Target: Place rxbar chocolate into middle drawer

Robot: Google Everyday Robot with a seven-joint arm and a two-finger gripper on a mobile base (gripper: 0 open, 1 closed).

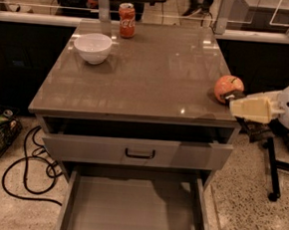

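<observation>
Middle drawer open; tool well above, nr apple.

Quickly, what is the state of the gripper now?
Gripper: at the right edge of the table, beside the apple; closed.

I see a bowl and can back left on the counter, an apple at its right edge beside the gripper, cables on the floor.
</observation>
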